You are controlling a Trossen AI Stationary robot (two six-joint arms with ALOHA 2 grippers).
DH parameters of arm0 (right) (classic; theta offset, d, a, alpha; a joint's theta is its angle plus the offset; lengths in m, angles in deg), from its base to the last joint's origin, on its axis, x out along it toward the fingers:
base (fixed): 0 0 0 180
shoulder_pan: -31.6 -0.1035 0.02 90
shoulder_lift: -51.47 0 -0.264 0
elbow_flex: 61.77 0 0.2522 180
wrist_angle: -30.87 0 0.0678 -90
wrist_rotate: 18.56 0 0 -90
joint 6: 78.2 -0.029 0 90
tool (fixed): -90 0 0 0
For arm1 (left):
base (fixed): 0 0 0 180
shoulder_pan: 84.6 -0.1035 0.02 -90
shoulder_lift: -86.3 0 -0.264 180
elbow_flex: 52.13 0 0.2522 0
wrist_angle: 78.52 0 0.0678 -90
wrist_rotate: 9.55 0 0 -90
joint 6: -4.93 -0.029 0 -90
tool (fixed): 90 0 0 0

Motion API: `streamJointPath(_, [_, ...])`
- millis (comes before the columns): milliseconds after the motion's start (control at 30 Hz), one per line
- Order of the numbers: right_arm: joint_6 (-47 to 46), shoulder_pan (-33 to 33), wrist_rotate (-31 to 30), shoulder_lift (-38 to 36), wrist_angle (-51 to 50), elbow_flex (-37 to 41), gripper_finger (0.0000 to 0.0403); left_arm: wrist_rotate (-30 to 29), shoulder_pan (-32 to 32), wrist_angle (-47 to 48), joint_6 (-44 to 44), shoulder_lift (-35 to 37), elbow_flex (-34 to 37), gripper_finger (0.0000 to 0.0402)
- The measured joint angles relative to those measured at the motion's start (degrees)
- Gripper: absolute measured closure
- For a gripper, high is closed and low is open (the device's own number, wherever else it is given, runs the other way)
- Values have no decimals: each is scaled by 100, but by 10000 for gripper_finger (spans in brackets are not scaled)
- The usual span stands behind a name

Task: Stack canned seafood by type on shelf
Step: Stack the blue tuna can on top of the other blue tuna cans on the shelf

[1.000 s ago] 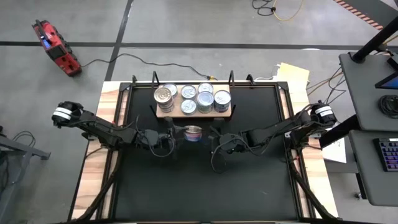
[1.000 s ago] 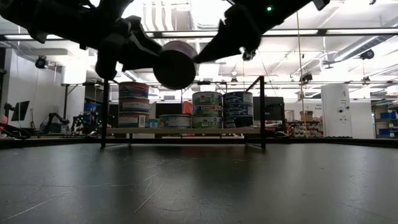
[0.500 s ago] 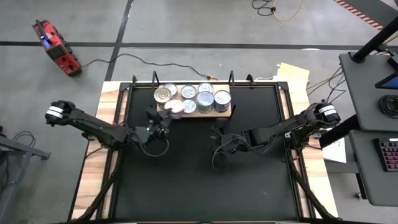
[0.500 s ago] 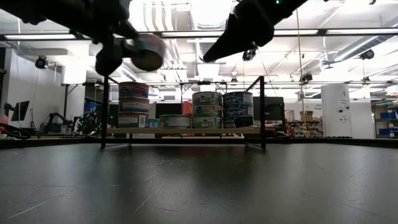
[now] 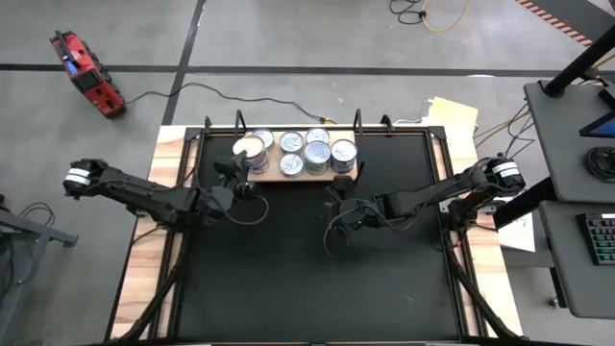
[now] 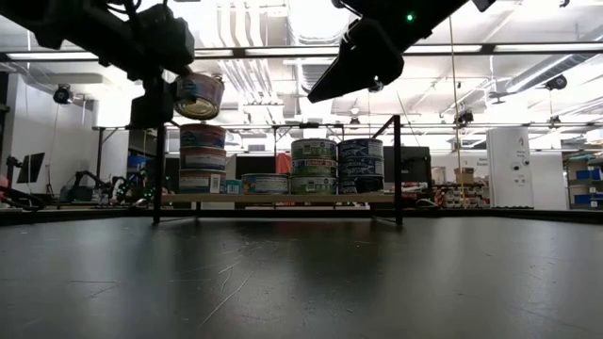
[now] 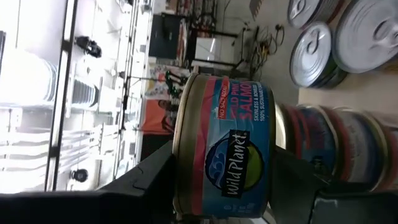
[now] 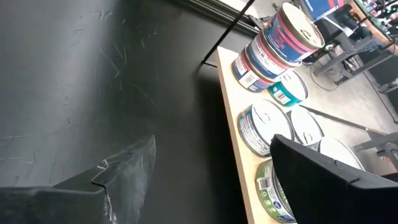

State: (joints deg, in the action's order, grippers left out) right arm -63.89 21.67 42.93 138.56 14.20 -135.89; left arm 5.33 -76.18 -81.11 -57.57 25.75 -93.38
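Right now your left hand (image 5: 242,165) is clenched around a salmon can (image 7: 225,148), and in the overhead frame it sits just left of centre in the upper half, above the left end of the shelf (image 5: 270,175). From the level camera you can see that can (image 6: 198,95) in the upper left of the frame, tilted, raised just above the tall left-hand stack (image 6: 203,158) and not resting on it. Through the left wrist camera the can fills the middle of the frame between the two dark fingers (image 7: 152,177), its blue and pink label reading "Wild Planet" and "Salmon", with silver-topped cans (image 7: 314,55) on the board beyond.

Your right hand (image 5: 336,210) hangs over the black tabletop (image 5: 307,279) a little right of centre in the overhead frame, below the shelf's right end and apart from it. Its fingers (image 8: 323,180) are spread and carry nothing; bare tabletop shows between them.

On the shelf, the level camera shows a low can (image 6: 265,183) next to the left stack, then two taller stacks (image 6: 314,167) toward the right. From overhead you see silver tops (image 5: 318,154) grouped across the board.
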Motion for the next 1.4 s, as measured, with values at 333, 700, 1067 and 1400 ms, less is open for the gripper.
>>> streamJointPath(333, [69,21,0,0,5,2,88,188,-463,35,2,-22,0,222])
streamJointPath(700, [89,21,0,0,9,4,103,415,-783,105,71,-31,2,222])
streamJointPath(1067, [77,21,0,0,8,4,79,421,-806,97,270,-31,2,142])
streamJointPath(1400, [71,21,0,0,9,4,89,417,-806,100,399,-31,2,100])
